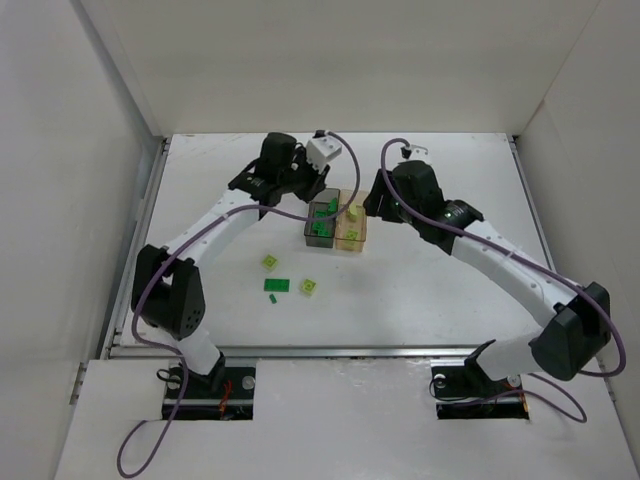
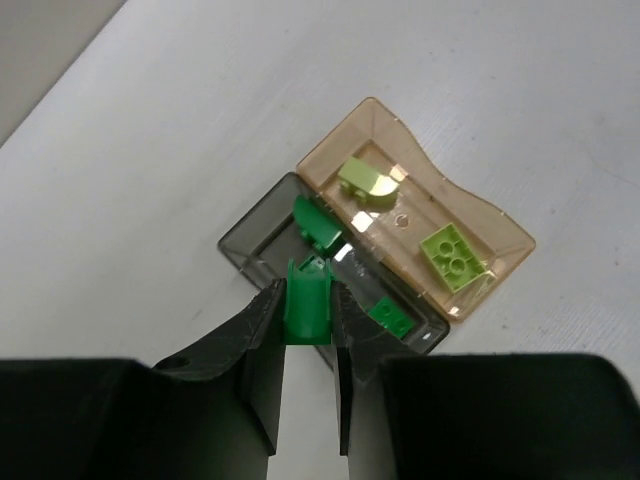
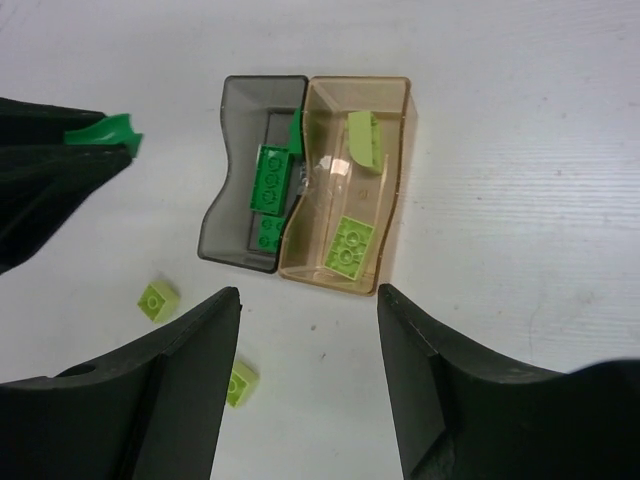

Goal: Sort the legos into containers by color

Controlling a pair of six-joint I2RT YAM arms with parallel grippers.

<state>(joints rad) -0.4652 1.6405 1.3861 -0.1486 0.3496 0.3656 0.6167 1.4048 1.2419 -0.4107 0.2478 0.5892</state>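
Observation:
My left gripper point(image 2: 307, 295) is shut on a dark green lego point(image 2: 307, 300) and hangs above the near edge of the smoky grey container point(image 2: 250, 235). That bin holds dark green legos point(image 2: 318, 222). The joined tan container point(image 2: 500, 225) holds two lime legos point(image 2: 452, 255). My right gripper point(image 3: 308, 295) stands open with nothing between its fingers, above the table just beside the two containers point(image 3: 225, 200). In the top view the left gripper point(image 1: 318, 195) is over the grey bin point(image 1: 320, 222) and the right gripper point(image 1: 370, 205) is at the tan bin's point(image 1: 350, 228) far right.
Loose on the table in front of the bins lie two lime bricks point(image 1: 269, 261) point(image 1: 309, 287) and two dark green pieces point(image 1: 277, 285) point(image 1: 274, 298). White walls close in the table at left, back and right.

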